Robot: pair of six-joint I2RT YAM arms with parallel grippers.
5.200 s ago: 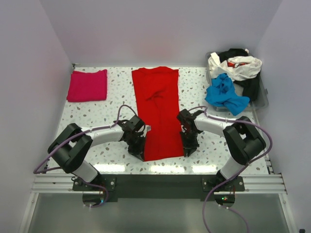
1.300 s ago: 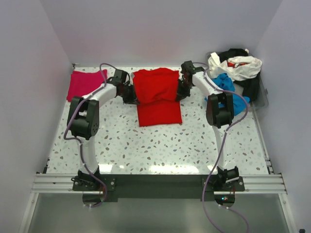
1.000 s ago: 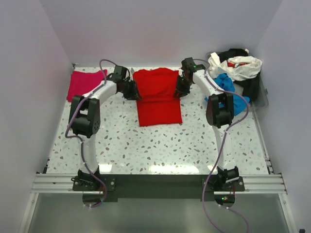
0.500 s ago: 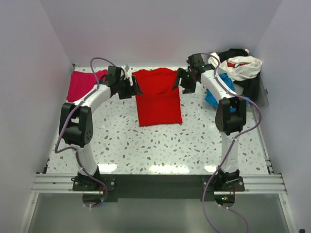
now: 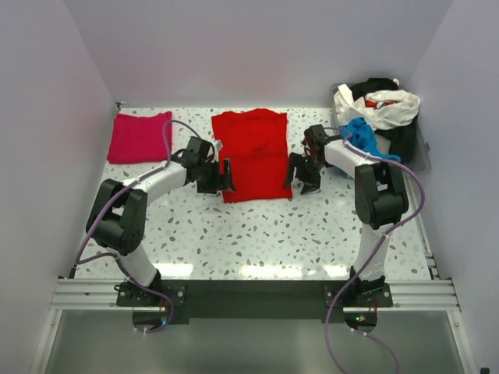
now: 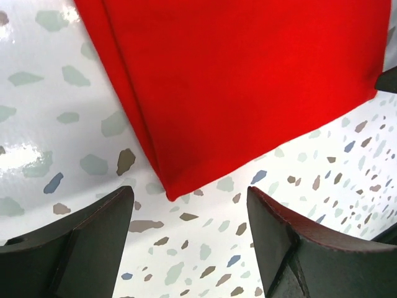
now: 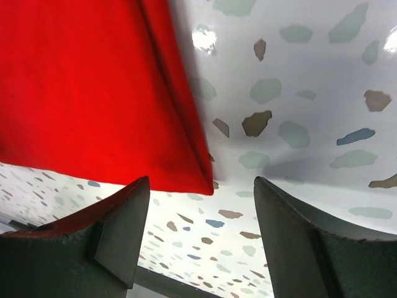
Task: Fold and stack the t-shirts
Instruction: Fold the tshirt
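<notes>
Since the frame a second before, both arms were found to have been drawn back from the far sides of the red t-shirt [image 5: 253,152] to its near corners, and both sets of jaws had been released from narrow to wide.

Bare speckled tabletop [image 5: 257,234] was observed nearest the arm bases. The left gripper [image 5: 221,176] was positioned just beside the near-left corner of the red t-shirt. Its jaws were spread wide and nothing was held. In the left wrist view, that corner was seen lying flat on the tabletop between the two fingers, touched by neither.

The right gripper [image 5: 300,173] was positioned just beside the near-right corner. Its jaws were likewise spread wide and empty, and the corner was seen flat between them in the right wrist view.

The red t-shirt was recorded as folded, lying at the centre of the tabletop toward the far edge. Its upper layer was set over the near part.

A pink t-shirt [image 5: 140,137] was noted folded at the far left, well apart from the red one.

At the far right, a bin [image 5: 425,160] was noted. A blue t-shirt [image 5: 362,134], a white t-shirt [image 5: 382,105] and a black t-shirt [image 5: 374,83] were heaped in it unfolded.
</notes>
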